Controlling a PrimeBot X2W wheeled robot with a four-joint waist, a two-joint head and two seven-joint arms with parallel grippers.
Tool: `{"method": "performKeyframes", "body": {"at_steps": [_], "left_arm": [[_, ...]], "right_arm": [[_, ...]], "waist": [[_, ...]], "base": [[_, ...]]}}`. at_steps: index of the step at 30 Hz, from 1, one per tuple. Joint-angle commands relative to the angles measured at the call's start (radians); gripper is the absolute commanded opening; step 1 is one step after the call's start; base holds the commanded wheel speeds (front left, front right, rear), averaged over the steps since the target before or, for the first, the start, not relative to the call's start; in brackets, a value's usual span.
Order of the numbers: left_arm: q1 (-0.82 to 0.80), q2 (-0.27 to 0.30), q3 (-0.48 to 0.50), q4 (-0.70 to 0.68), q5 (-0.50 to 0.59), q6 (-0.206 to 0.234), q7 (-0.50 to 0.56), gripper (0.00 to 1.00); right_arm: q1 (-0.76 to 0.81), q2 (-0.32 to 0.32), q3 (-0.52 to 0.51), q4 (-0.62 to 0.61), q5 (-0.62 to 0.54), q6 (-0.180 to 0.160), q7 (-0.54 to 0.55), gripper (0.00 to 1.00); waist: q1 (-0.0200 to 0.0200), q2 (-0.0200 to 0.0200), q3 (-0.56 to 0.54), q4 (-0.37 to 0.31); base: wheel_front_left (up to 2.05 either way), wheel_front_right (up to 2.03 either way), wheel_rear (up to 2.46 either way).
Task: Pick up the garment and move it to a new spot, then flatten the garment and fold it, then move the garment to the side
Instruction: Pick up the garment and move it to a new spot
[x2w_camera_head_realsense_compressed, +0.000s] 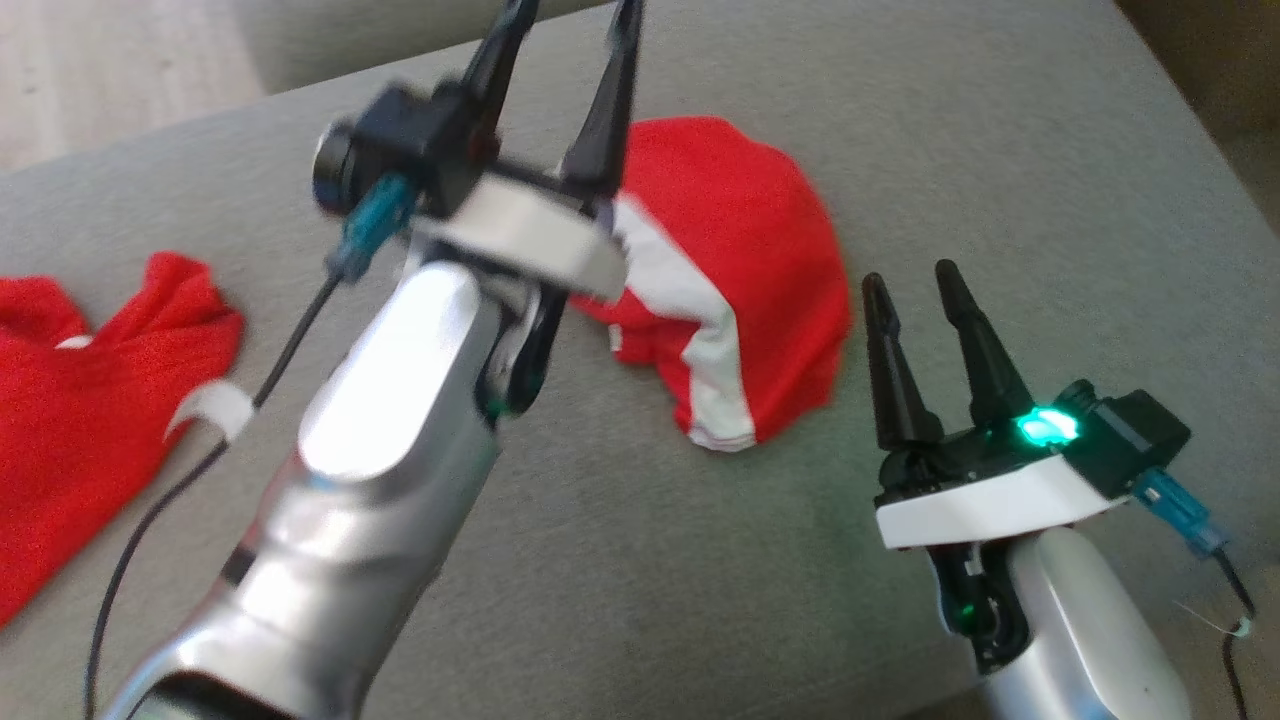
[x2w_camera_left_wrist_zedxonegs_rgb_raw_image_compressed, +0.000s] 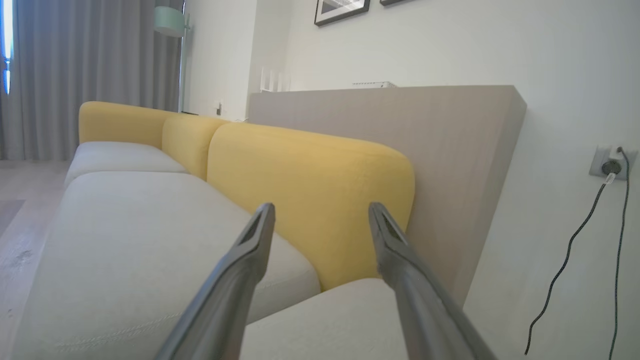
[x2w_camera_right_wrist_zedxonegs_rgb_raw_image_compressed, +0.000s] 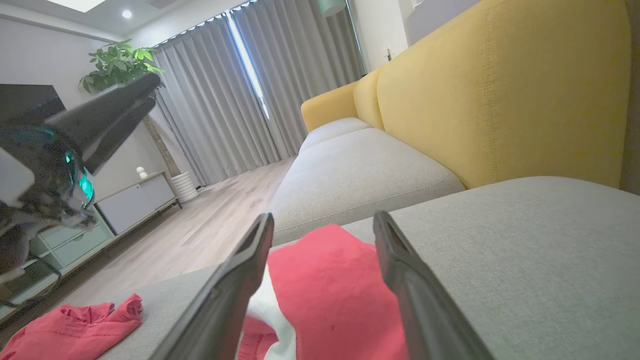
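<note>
On sofa (x2w_camera_head_realsense_compressed: 1000, 200), garment (x2w_camera_head_realsense_compressed: 760, 270) edge behind left arm (x2w_camera_head_realsense_compressed: 380, 450)

Grey-and-yellow sofa (x2w_camera_left_wrist_zedxonegs_rgb_raw_image_compressed: 310, 200), grey curtains (x2w_camera_right_wrist_zedxonegs_rgb_raw_image_compressed: 215, 100), pale wood floor (x2w_camera_right_wrist_zedxonegs_rgb_raw_image_compressed: 200, 235).

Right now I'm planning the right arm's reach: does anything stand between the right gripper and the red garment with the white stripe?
Nothing visible does. The right gripper points at the red garment across bare grey cushion. The left gripper hangs raised by the garment's left side, off that line.

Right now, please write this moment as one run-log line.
left gripper: jaws open, empty | right gripper: jaws open, empty | striped garment: bunched on cushion
</note>
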Motion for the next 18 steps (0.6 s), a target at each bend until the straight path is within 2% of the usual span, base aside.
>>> {"method": "performKeyframes", "body": {"at_steps": [1,6,7,12,15,18], "left_arm": [[0.001,0.037,0.029,-0.014,-0.004,-0.002,-0.015,1.00],[0.079,0.121,0.057,0.020,0.007,-0.005,-0.081,1.00],[0.114,0.161,0.071,0.013,0.020,-0.004,-0.103,1.00],[0.245,0.246,0.107,-0.031,0.048,-0.011,-0.126,1.00],[0.344,0.269,0.137,-0.081,0.067,-0.004,-0.128,1.00],[0.456,0.267,0.169,-0.138,0.092,0.007,-0.128,1.00]], "right_arm": [[-0.011,-0.002,0.013,-0.037,-0.013,-0.001,-0.011,1.00],[0.004,-0.002,-0.031,-0.035,-0.048,-0.001,-0.011,1.00],[0.012,-0.002,-0.047,-0.030,-0.067,-0.001,-0.011,1.00],[0.043,-0.002,-0.061,-0.011,-0.117,-0.001,-0.011,1.00],[0.067,-0.002,-0.066,0.005,-0.139,-0.001,-0.011,1.00],[0.092,-0.002,-0.070,0.015,-0.151,-0.001,-0.011,1.00]], "waist": [[-0.0001,0.0000,-0.011,0.034],[-0.0001,0.0000,-0.033,0.124],[-0.0001,0.0000,-0.047,0.159],[-0.0001,0.0000,-0.086,0.233],[-0.0001,0.0000,-0.109,0.266],[-0.0001,0.0000,-0.127,0.288]], "base": [[0.00,0.00,0.00],[0.00,0.00,0.00],[0.00,0.00,0.00],[0.00,0.00,0.00],[0.00,0.00,0.00],[0.00,0.00,0.00]]}}
